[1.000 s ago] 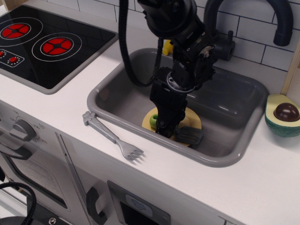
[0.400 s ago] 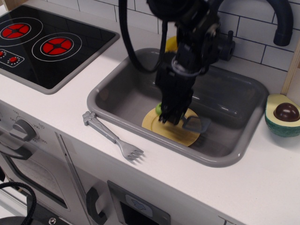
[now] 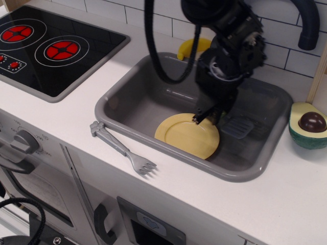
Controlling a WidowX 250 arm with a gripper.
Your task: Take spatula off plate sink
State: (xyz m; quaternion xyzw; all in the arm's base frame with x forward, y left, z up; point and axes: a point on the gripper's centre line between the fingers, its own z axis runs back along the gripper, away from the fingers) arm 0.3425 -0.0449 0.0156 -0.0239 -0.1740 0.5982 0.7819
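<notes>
While plate (image 3: 185, 134) lies bare, sink (image 3: 153, 97) holds spatula (image 3: 236, 126).

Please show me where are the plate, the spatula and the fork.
plate (image 3: 185, 133): observation.image view, bare middle of the yellow disc.
spatula (image 3: 238, 126): observation.image view, grey slotted blade right of the plate.
fork (image 3: 124, 149): observation.image view, middle of its handle.

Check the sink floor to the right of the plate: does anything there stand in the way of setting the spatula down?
Nothing visible does. The gripper holds the spatula just past the plate rim, over bare floor of the sink.
</notes>
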